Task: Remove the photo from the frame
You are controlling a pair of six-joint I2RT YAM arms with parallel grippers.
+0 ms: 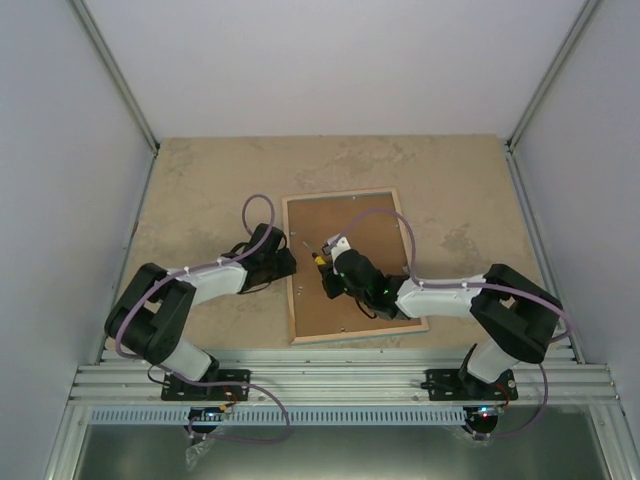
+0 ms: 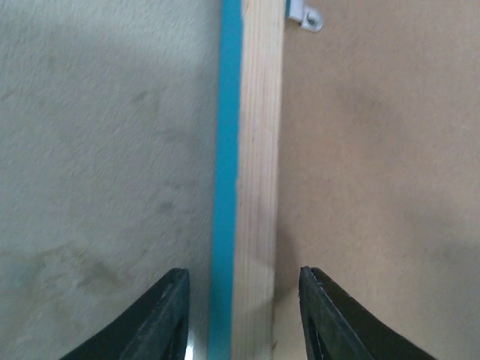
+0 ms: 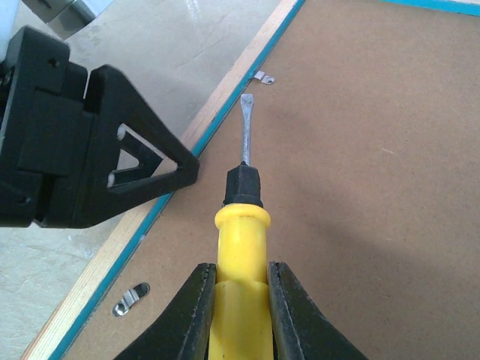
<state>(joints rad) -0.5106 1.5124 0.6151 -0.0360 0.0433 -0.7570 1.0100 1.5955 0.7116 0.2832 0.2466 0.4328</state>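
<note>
Lying face-down, frame (image 1: 360, 332) lengthwise fore-aft, left end effector (image 2: 244, 296) parted astride it, right end effector (image 3: 240, 274) clamping screwdriver (image 3: 241, 221).

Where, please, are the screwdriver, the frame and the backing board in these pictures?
screwdriver (image 3: 241, 232): right wrist view, on its yellow handle.
frame (image 2: 259, 150): left wrist view, on its bare wooden rail.
backing board (image 1: 318, 312): top view, on its bare lower-left area.

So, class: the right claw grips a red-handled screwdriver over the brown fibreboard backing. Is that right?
No. The right wrist view shows the right claw gripping a yellow-handled screwdriver, not red, over the brown fibreboard backing.
</note>
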